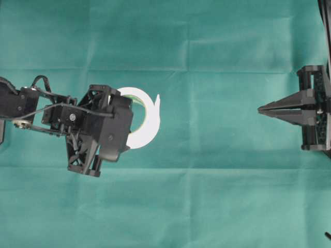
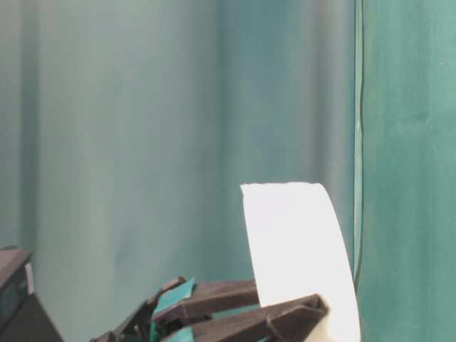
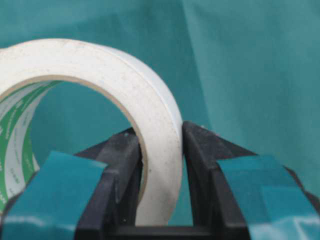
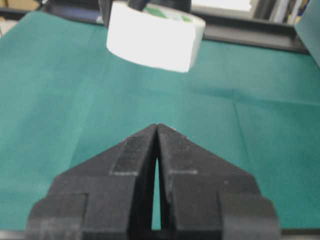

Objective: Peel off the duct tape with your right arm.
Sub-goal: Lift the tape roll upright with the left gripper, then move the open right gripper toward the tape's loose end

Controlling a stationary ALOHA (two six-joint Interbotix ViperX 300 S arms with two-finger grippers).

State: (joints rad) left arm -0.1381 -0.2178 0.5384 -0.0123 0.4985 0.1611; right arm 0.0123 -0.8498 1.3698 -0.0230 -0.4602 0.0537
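Duct tape: the duct tape (image 3: 125, 95) is a white ring with a green-printed core, lifted off the green cloth (image 1: 207, 196) and hanging in the left half of the overhead view.
Left gripper: the left gripper (image 3: 161, 165) is clamped on the roll's wall, one finger inside the ring and one outside, so the roll is pinched through its thickness. That grip probably serves to anchor the roll so a pull on the tape does not drag it along.
Loose tab: a short tab (image 1: 157, 103) stands off the roll's outer edge on the side facing the right arm, which leaves it free to be taken. In the table-level view a white strip (image 2: 292, 242) rises above the dark fingers.
Right gripper: the right gripper (image 1: 264, 109) has its pointed fingers pressed together on nothing, tips aimed toward the roll but well apart from it, well above the cloth.
Step in hand: judged as presenting the roll; the peel has not begun.
Next move calls for: the right fingers parting, reaching the tab and closing on it alone.
Risk: the tab is small and thin, so the tips may miss it.
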